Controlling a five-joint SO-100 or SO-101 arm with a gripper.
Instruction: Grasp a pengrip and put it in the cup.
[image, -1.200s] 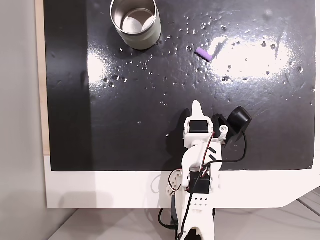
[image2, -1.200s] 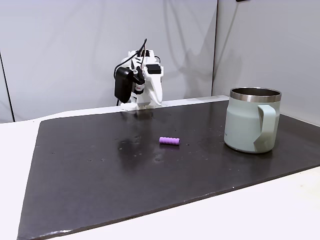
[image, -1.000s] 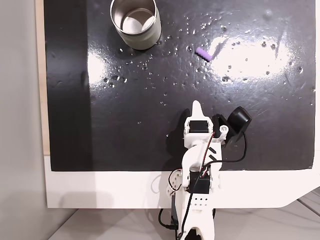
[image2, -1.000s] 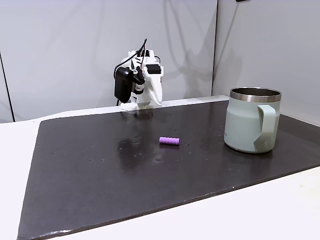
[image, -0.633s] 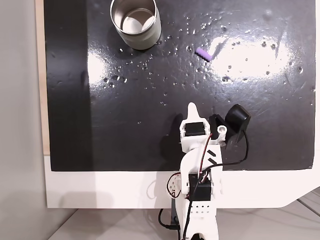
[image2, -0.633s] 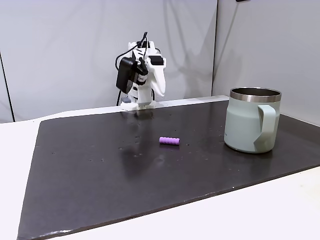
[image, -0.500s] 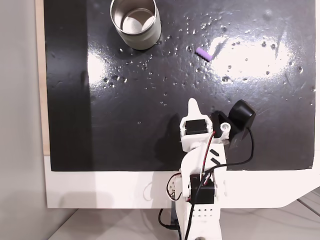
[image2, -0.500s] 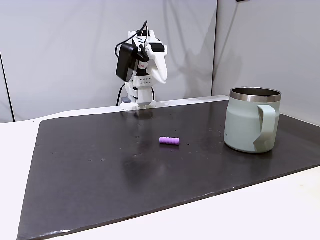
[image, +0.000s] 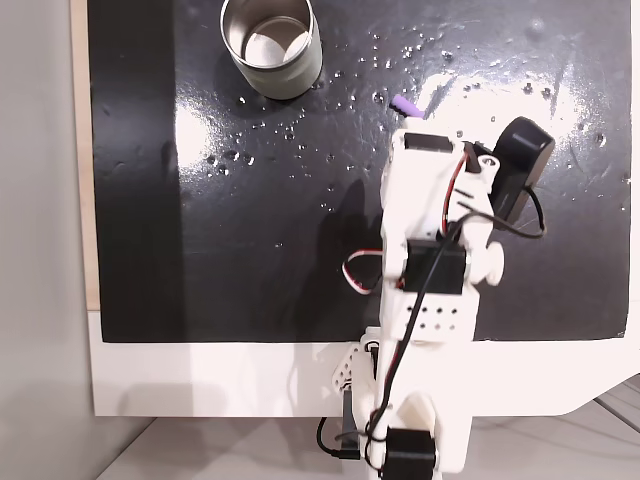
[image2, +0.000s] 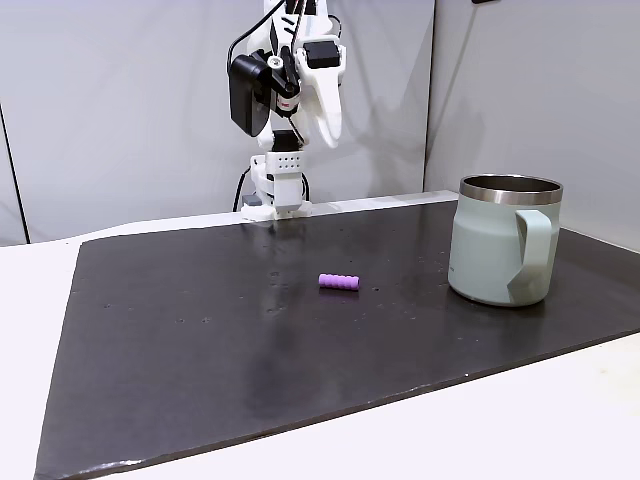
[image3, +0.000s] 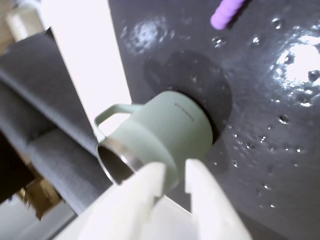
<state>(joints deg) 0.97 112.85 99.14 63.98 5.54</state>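
The pengrip (image2: 338, 281) is a short light-purple ribbed tube lying on the black mat, left of the cup in this fixed view. From above, the pengrip (image: 402, 101) peeks out just past the end of my arm (image: 430, 220). The cup (image2: 490, 250) is pale grey-green with a steel rim and a handle; it stands upright, seen from above as the cup (image: 292, 72) at the mat's far edge. My gripper (image2: 327, 135) hangs high, pointing down. In the wrist view my gripper (image3: 174, 170) shows a narrow gap and holds nothing, with the cup (image3: 160, 135) and pengrip (image3: 227, 12) beyond.
The black mat (image: 200, 220) is glossy and dotted with small shiny droplets. It lies on a white table (image2: 30, 330) with grey walls behind. A black camera (image: 520, 160) and cables ride on the arm's side.
My arm has risen from its folded pose near the base and stretched out over the mat toward the pengrip. Cup and pengrip have not moved.
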